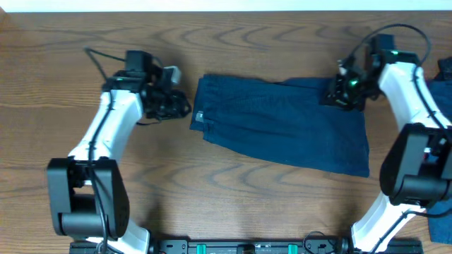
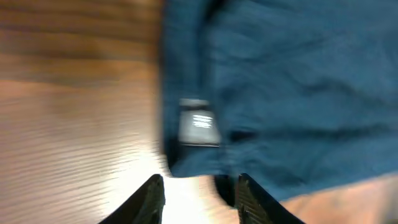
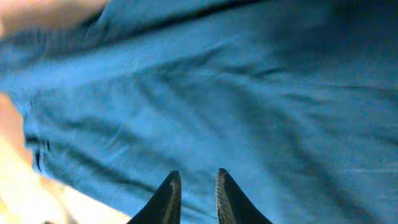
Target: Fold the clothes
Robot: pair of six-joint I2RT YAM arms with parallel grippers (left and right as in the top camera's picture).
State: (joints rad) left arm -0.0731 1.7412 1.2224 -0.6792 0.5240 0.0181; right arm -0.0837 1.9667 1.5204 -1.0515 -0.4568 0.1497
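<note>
We see one dark navy-blue soft fabric garment (image 1: 282, 127) spread flat on the brown wooden table (image 1: 233, 204), between two arms. One pale label (image 2: 199, 129) sits at its left edge. The two left fingers (image 2: 149, 200) stand spread just beside that edge, gripping nothing. The two right fingers (image 3: 168, 198) hover narrowly parted over its far right corner. One brighter blue fabric heap (image 1: 441, 227) lies at the table's right side.

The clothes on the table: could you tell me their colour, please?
The clothes are dark navy blue, clearest overhead.

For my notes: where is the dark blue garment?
Overhead, the dark blue garment lies on the table, left gripper beside it, right gripper above its far corner.
</note>
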